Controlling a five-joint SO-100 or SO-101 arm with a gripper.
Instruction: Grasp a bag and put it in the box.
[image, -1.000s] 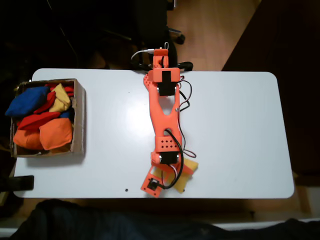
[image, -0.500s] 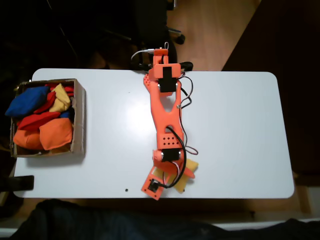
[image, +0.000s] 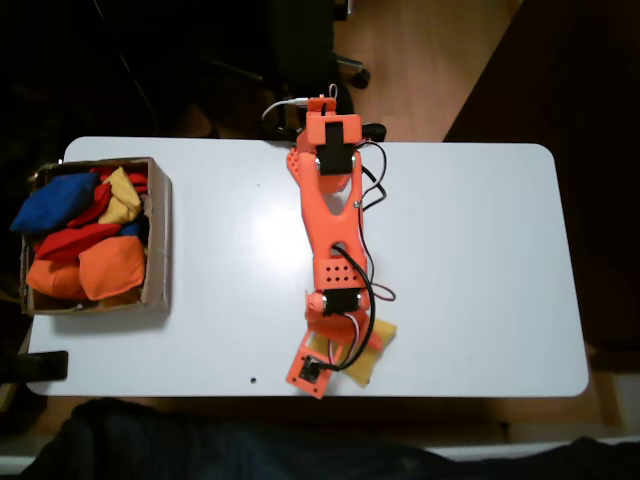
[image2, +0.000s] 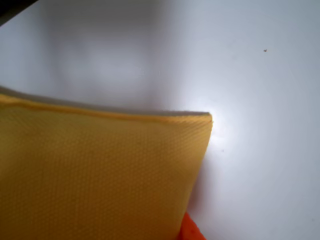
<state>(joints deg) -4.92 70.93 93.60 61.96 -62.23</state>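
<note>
Near the table's (image: 480, 250) front edge, right of centre in the fixed view, the gripper (image: 345, 350) sits directly over the yellow bean bag (image: 372, 362); it is open, though how wide cannot be judged. Far left, the cardboard box (image: 158, 240) holds blue, red, orange and yellow bags.

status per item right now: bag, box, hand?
yellow bag: flat on the white table near its front edge, under the arm's end, outside the box.
cardboard box: open-topped, full of blue, red, orange and yellow bags.
hand: down over the yellow bag; open, how wide, cannot tell.
</note>
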